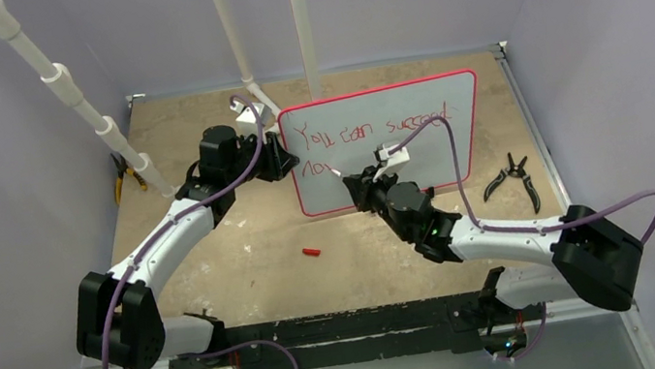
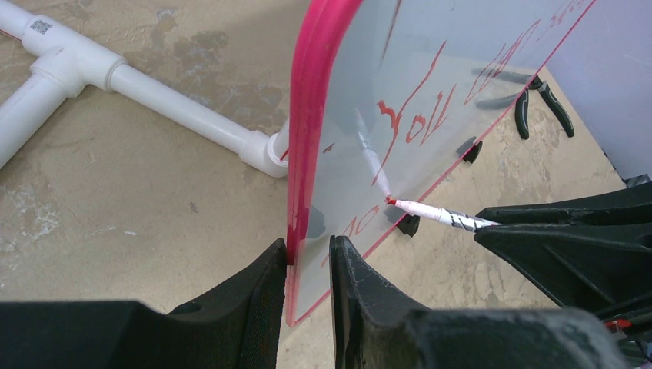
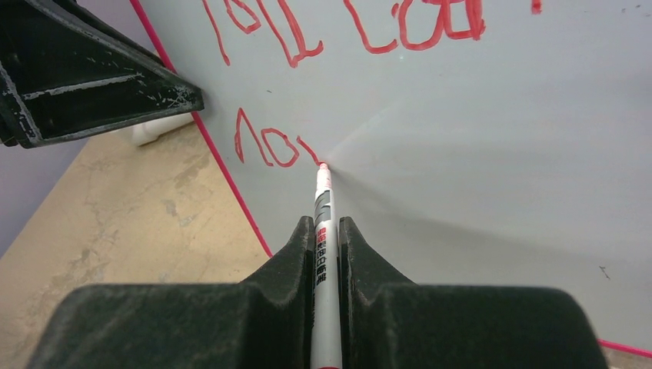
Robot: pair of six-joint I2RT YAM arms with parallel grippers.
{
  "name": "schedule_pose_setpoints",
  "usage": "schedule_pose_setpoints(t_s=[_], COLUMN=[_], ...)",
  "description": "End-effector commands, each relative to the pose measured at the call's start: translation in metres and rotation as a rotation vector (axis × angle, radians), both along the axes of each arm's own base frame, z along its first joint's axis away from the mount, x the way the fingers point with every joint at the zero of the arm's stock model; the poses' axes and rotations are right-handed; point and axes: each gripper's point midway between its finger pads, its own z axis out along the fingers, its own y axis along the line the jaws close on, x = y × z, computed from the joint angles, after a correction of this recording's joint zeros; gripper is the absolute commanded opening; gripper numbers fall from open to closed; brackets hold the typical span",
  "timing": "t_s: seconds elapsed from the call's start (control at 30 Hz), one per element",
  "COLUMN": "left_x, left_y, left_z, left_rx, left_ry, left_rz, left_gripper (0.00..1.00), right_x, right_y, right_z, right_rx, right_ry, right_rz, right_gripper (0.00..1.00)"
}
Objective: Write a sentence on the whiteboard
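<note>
Standing over the rig, I see the tan table (image 1: 245, 246) with the whiteboard (image 1: 469, 139) upright on it, toward one o'clock from the middle, its face turned to the arms. It looks thin, light and fairly stiff on small feet. I'd expect any push from a pen to tip or skate it, so the frame is the sensible place to hold it, not the glossy face.

The left gripper (image 2: 306, 250) does exactly that. Its fingers are closed on the pink frame at the board's nine o'clock edge, one on each side, pinching it about halfway up.

The right gripper (image 3: 324, 224) comes in from five o'clock, its two fingers pressed on the marker (image 3: 323, 196), which pokes out toward twelve in the wrist view. The slim, smooth barrel would likely twist in a loose grip, so a firm hold close to the tip suits it.

The sentence (image 1: 364, 130) runs in red along the board's upper half, reading roughly "You can succeed". A second line has begun below with "no" (image 3: 265, 146). The tip touches the board just right of those letters, so I judge the writing is partway done; fresh ink there would probably smear if brushed.

Black pliers (image 1: 519, 177) lie at the board's three o'clock, and a small red cap (image 1: 312, 251) lies at six o'clock of its lower left corner.
</note>
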Motion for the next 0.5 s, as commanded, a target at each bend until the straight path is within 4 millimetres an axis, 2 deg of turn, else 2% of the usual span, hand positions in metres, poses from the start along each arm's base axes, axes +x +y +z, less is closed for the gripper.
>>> schedule_pose_setpoints(t_s=[0.0,0.23,0.47], left_x=[-0.001,-0.001,-0.001], left_y=[-0.01,-0.01,-0.009], left_z=[0.013,0.014,0.014], left_rx=[-0.034,-0.034,-0.033], left_ry=[-0.032,-0.033,-0.035], left_rz=[-0.034,-0.034,-0.033], left_gripper=[0.25,0.25,0.25], right_x=[0.008,0.013,0.013], right_y=[-0.017,-0.014,-0.014], right_z=[0.017,0.046,0.043], right_rx=[0.004,0.032,0.026], right_ry=[-0.03,-0.092,-0.086], right_rz=[-0.087,-0.087,-0.089], right_gripper=[0.0,0.0,0.0])
